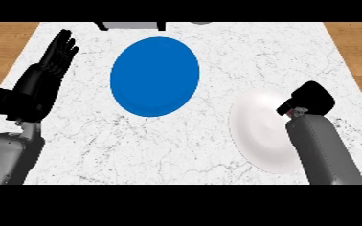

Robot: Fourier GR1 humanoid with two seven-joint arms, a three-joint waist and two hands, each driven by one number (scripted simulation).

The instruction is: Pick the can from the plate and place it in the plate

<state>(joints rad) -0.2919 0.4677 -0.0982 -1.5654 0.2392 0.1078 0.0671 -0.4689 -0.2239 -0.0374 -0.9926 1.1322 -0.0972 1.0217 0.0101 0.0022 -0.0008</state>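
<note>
**Head view.**

- The right robot hand (311, 98) hangs over the white plate (258, 129) at the plate's 2 o'clock rim. Its forearm comes in from 5 o'clock.
- From above I see only a black block, so I cannot tell how far open this robot hand is or whether it has hold of anything.
- I cannot make out the can. My judgement is that it sits under or inside that robot hand, on the 2 o'clock side of the white plate.
- A reddish speck (287, 110) at the wrist's 9 o'clock edge may be part of the can. I cannot confirm this.
- The blue plate (155, 76) lies at 10 o'clock from the white one, well apart, with nothing on it.
- The left robot hand (56, 57) rests at 10 o'clock of the table (176, 148), open with fingers straight up, holding nothing.

**Step in hand (my judgement): securing the can.**

- I want to confirm the can is enclosed before lifting.
- Then I raise it straight up clear of the rim and carry it upright toward 10 o'clock.
- I lower it over the middle of the blue plate and release only once its base rests there.

**Hidden or cut off.**

- The forearm covers the white plate's 3 to 5 o'clock rim.
- The grey objects (130, 25) at 12 o'clock are cut by the edge, and I cannot identify them.
</note>
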